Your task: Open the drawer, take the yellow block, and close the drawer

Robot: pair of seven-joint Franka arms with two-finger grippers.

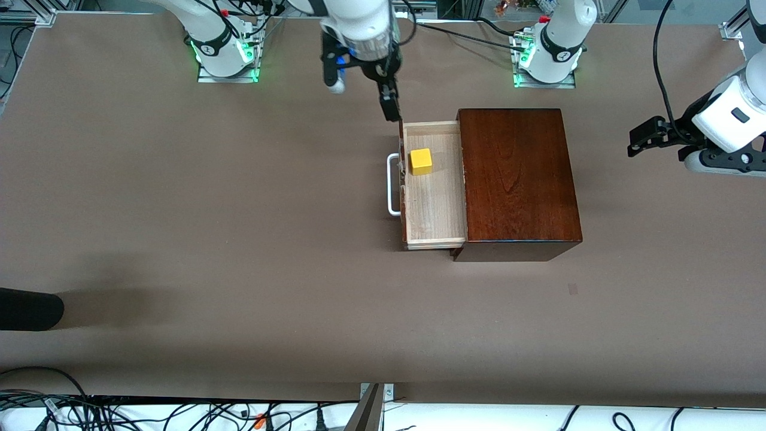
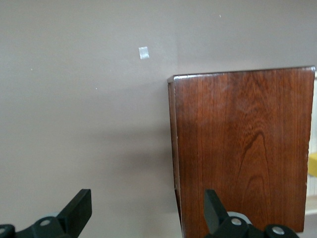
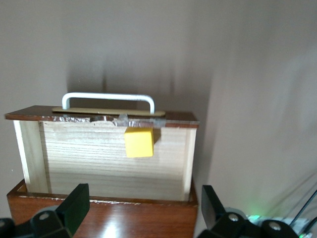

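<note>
The dark mahogany box (image 1: 514,179) stands mid-table. Its drawer (image 1: 437,197) is pulled out toward the right arm's end, with the white handle (image 1: 392,184) at its front. The yellow block (image 1: 421,161) sits in the drawer against the front wall, toward the end farther from the front camera. My right gripper (image 1: 362,96) is open and empty, up in the air by the drawer's farther corner. The right wrist view shows the box (image 3: 109,218), the drawer (image 3: 109,158), the handle (image 3: 108,97) and the block (image 3: 138,143). My left gripper (image 1: 649,139) is open and empty, waiting off the box's closed end.
A small tape mark (image 1: 573,289) lies on the brown table nearer the front camera than the box, and it also shows in the left wrist view (image 2: 143,52). A black object (image 1: 30,308) pokes in at the right arm's end. Cables run along the near edge.
</note>
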